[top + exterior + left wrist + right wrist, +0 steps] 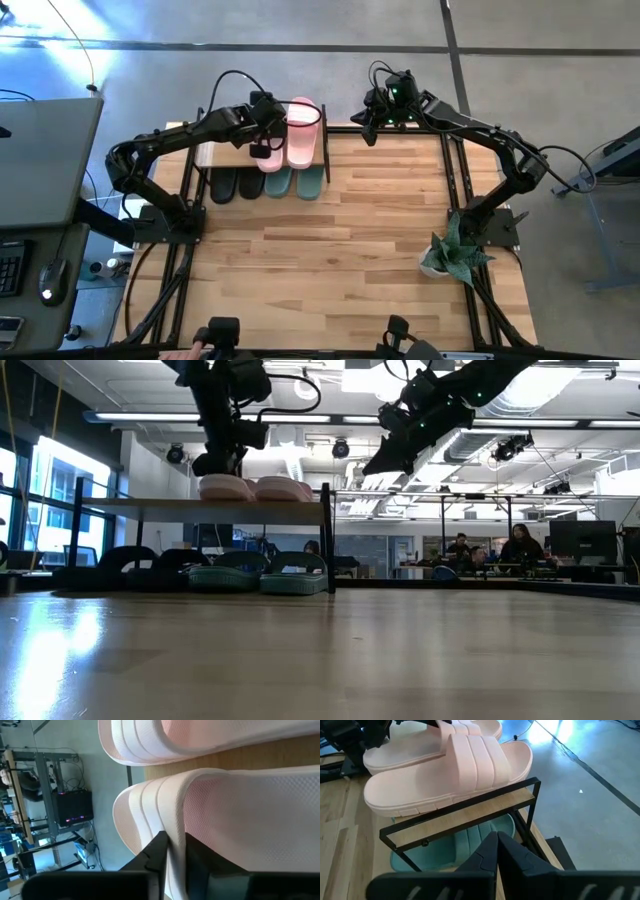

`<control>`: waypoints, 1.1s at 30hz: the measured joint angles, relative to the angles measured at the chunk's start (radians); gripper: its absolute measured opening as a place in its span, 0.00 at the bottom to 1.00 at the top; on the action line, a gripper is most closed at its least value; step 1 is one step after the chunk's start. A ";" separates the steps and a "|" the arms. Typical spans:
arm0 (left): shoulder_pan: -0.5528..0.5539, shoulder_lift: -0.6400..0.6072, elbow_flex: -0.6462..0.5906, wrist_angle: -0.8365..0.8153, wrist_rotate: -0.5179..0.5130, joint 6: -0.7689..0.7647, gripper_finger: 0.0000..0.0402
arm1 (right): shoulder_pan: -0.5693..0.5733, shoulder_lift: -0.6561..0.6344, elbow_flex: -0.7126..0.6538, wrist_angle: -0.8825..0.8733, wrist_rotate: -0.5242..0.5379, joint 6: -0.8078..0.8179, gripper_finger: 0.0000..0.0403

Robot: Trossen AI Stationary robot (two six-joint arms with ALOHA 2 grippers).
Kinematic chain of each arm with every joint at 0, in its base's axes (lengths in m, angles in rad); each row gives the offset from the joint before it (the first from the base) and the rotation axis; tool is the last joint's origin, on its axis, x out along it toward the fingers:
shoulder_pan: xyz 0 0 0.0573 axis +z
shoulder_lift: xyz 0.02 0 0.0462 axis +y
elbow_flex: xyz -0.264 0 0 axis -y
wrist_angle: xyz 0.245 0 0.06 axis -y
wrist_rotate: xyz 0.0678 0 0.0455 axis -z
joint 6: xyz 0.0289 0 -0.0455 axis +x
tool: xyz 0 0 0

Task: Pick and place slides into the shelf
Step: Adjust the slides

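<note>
Two pale pink slides [303, 130] [445, 765] lie side by side, soles down, on the shelf's wooden top board [205, 153] [470, 812]. A black pair [235, 185] and a sage green pair [295, 183] [260, 575] stand on the level below. My left gripper [262, 140] [174, 852] is over the left pink slide, shut on its strap. My right gripper [368, 133] [497, 840] hangs shut in the air off the shelf's right end, touching nothing. My left gripper pinches the free edge of the left pink slide's wide strap [175, 820]. One finger [157, 852] lies on the ribbed outer face and the other [197, 855] is under the strap. The fingers slant down from the table's left. The slide rests flat on the top board.
A potted plant [455, 255] stands near the table's right edge. The shelf [150, 505] sits at the table's far left; the wide wooden tabletop [340, 240] stretches in front of it. People sit in the room beyond [520, 550].
</note>
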 joint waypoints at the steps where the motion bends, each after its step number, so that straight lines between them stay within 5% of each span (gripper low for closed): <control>1: 0.000 0.000 0.000 -0.001 0.000 0.000 0.10 | 0.000 0.000 0.000 0.000 0.000 0.000 0.00; 23: -0.069 -0.007 0.000 -0.050 -0.066 -0.026 0.54 | 0.000 0.000 0.000 0.000 0.000 -0.008 0.00; 33: -0.175 -0.023 0.166 -0.098 -0.067 -0.177 0.58 | 0.000 0.000 0.000 0.000 0.000 -0.008 0.00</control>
